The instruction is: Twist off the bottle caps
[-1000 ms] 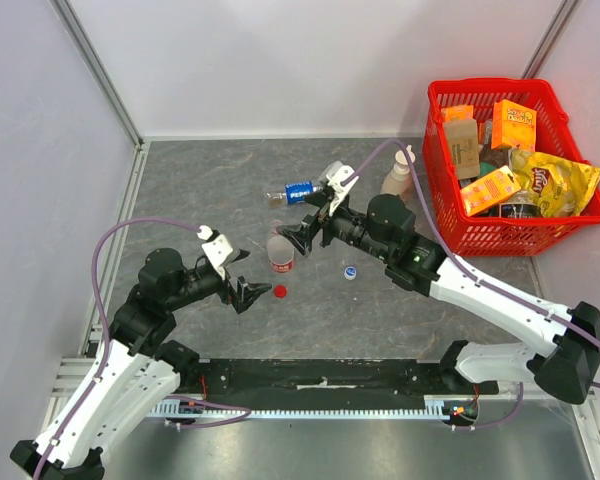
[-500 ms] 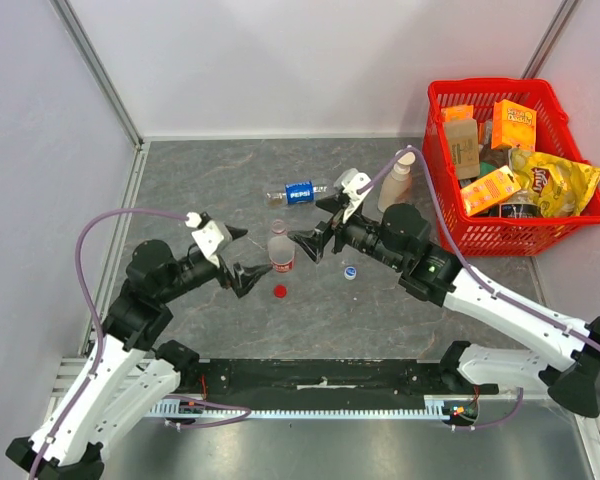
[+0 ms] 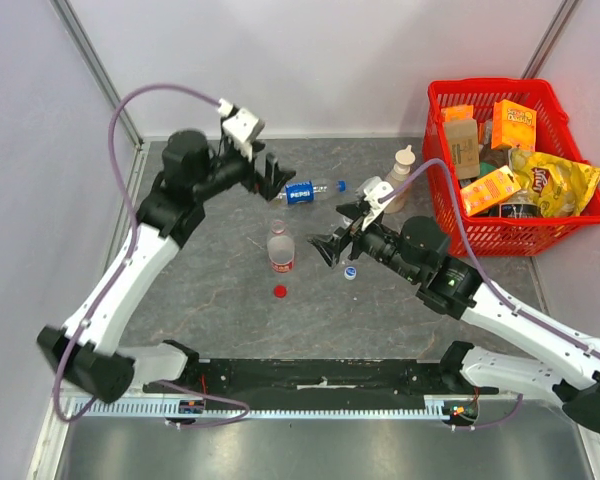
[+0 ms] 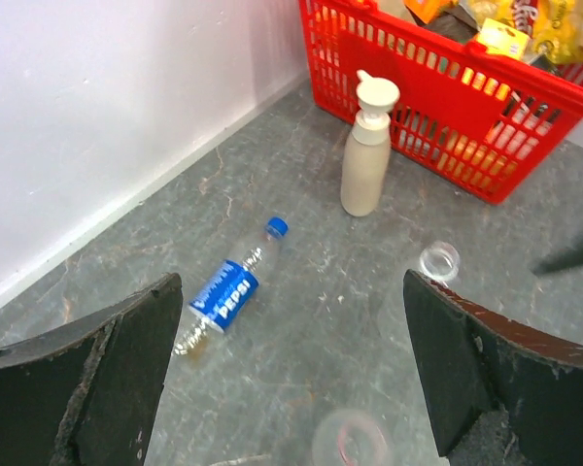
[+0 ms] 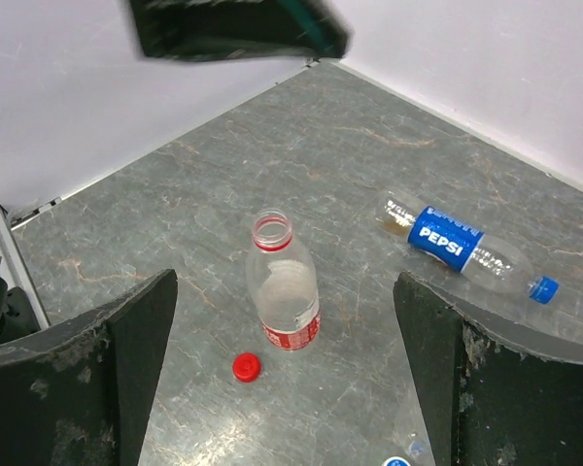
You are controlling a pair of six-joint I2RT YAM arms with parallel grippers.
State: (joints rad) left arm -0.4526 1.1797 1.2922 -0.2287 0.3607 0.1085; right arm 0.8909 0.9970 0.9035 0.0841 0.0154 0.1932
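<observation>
Pepsi bottle [image 3: 300, 192] lies flat on bench [image 3: 205, 300], far side. Blue cap [image 3: 341, 185] on. Long axis runs left-right, cap end toward right arm's side. Left gripper [image 3: 274, 180] released, empty, just beside base end. Right gripper [image 3: 323, 247] released, empty, near cap end, so likely suited to take cap while left steadies body.

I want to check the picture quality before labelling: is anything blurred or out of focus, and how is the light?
Top external view: even, soft light, faint shadows, the Pepsi bottle sharp. Left wrist view: the red-label bottle at the bottom edge is out of focus. Right wrist view: the left hand at the top is blurred, the red cap sharp.
</observation>
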